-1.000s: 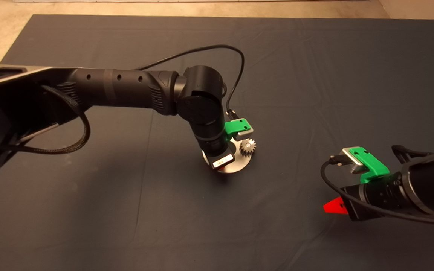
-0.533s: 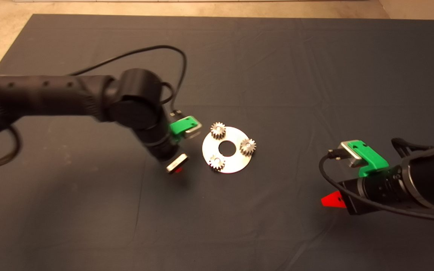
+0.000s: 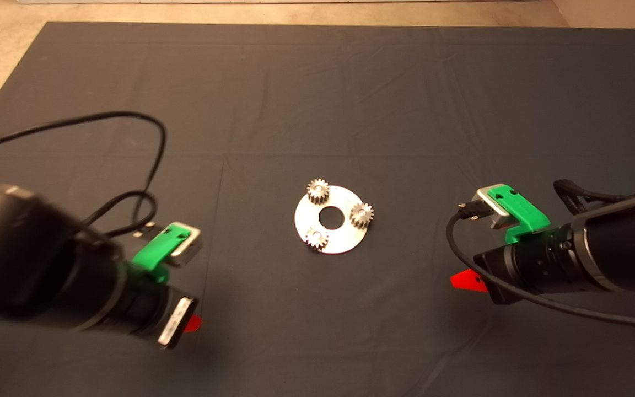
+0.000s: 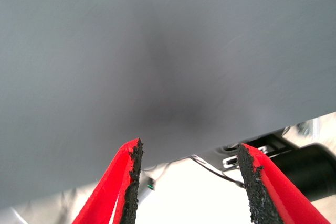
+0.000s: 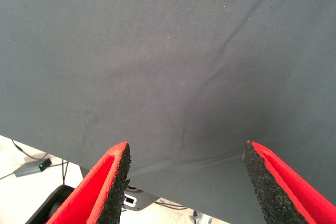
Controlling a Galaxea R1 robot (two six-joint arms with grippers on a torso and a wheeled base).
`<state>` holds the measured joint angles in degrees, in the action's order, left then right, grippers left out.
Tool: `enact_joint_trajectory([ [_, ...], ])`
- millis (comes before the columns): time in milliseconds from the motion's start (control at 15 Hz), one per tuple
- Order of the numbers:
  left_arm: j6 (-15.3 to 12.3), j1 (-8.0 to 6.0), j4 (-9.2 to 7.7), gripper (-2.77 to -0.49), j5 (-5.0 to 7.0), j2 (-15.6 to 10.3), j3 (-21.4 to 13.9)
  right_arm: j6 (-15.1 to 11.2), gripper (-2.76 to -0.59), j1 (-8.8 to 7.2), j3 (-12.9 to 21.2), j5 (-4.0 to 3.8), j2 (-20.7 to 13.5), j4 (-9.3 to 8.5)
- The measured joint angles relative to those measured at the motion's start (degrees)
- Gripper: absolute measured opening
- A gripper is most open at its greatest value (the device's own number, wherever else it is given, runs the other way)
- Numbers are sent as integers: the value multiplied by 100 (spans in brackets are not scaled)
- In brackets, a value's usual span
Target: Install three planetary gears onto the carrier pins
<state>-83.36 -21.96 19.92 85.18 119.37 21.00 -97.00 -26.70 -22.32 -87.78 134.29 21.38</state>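
Silver disc (image 3: 345,242) carrying three gears (image 3: 317,191) on its pins, left hand (image 4: 189,182) and right hand (image 5: 186,182) both spread, well apart from it

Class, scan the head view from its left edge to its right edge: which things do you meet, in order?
left gripper → silver disc, carrying three planetary gears → right gripper
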Motion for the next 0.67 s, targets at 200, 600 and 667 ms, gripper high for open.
enact_joint_trajectory([
  [200,-193,0,-20,-206,35,-223,-196,-63,-175,-76,2,28,99,-1],
  [600,-195,-28,-20,-206,44,-167,-205,-132,-175,-83,69,16,60,-2],
  [667,-195,-28,-18,-206,40,-160,-205,-148,-175,-94,80,11,55,-2],
])
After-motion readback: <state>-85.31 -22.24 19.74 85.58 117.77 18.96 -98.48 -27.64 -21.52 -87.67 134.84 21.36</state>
